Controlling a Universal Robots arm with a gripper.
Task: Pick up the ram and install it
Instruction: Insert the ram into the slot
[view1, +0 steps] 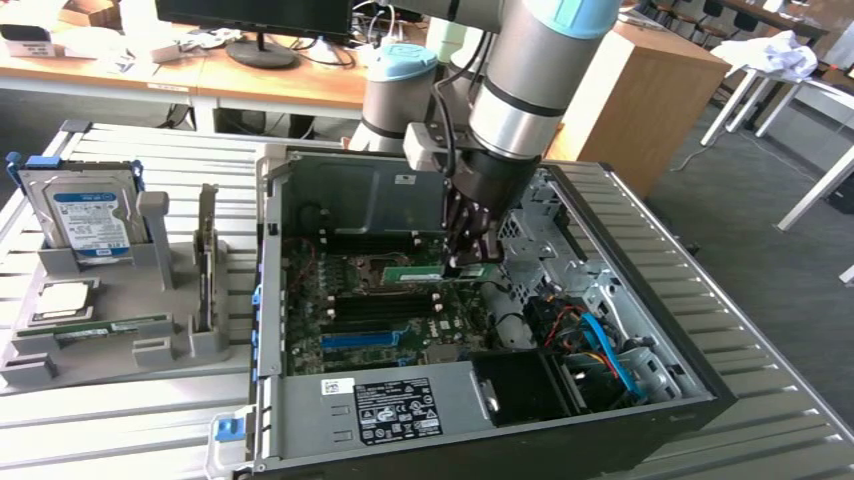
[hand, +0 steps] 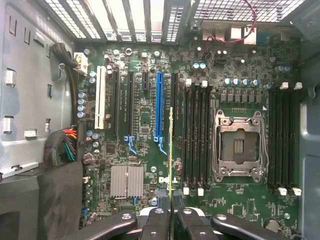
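Above the green motherboard (hand: 145, 125) of the open black computer case (view1: 641, 425), the long, thin green ram stick (view1: 416, 272) (hand: 171, 150) hangs pinched between the arm's nearly closed black jaws. Seen edge-on from the wrist, its long axis runs parallel to the black memory slots (hand: 196, 137) beside the empty silver processor socket (hand: 238, 145), just past those slots from the socket.

The gripper (view1: 470, 260) is hanging inside the open computer case (view1: 271, 300), clamped on the ram (hand: 171, 150). The motherboard (hand: 145, 135) below is lying open, the memory slots (hand: 196, 135) standing free. Cables (view1: 601, 345) and the drive cage (view1: 558, 238) are crowding the exterior view's right; a black shroud (view1: 523, 385) is blocking the near side.
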